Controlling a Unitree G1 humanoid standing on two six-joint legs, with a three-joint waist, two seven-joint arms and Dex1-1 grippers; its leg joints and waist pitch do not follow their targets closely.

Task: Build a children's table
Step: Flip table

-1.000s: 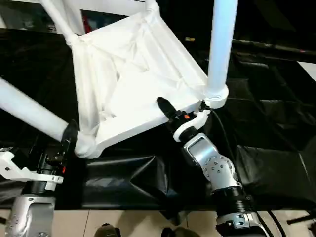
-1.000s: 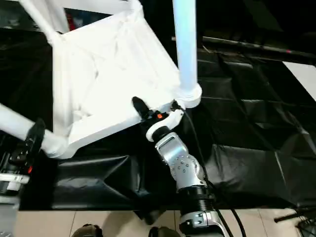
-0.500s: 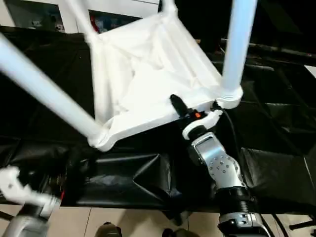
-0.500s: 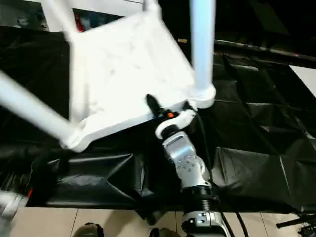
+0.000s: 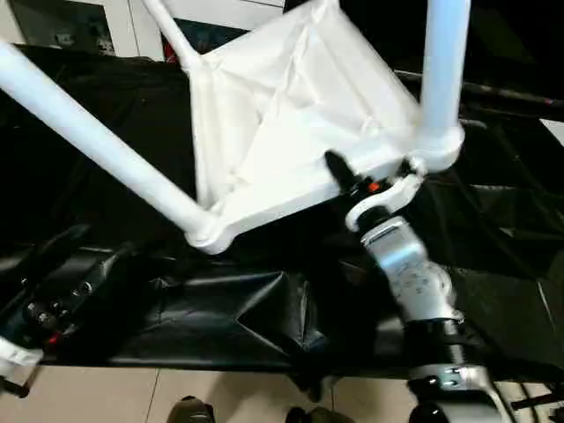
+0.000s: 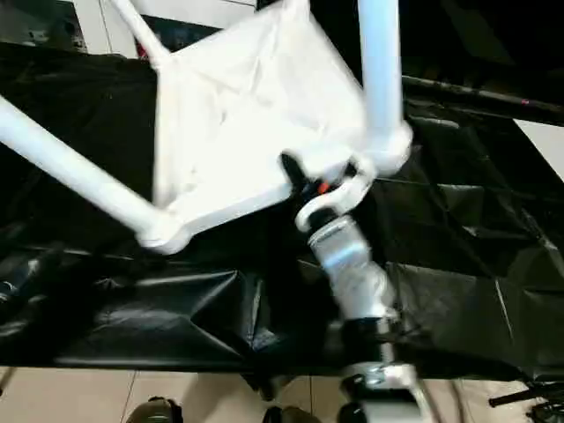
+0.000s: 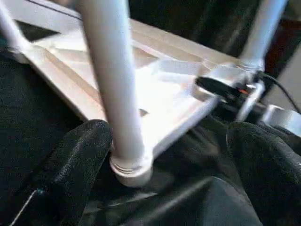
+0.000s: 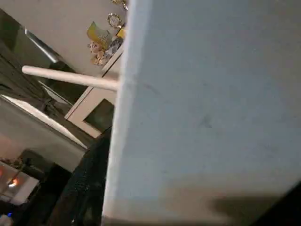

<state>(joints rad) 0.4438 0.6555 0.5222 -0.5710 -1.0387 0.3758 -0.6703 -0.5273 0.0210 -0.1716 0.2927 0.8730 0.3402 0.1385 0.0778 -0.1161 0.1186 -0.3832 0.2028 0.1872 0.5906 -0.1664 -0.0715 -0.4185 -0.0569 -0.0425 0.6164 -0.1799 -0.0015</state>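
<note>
Right gripper [image 6: 304, 176] grips the upturned table top [image 6: 247, 115].

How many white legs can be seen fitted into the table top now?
3. One leg at the near-left corner, one at the corner beside the right gripper, one at a far corner. A fourth may be hidden.

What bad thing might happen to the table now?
Just the right gripper clamps the table top at its near edge, and the top is tilted up, so it might slip or twist out. The left gripper sits open and empty, away from the near-left leg, so that leg could swing and bump the black-covered bench.
</note>
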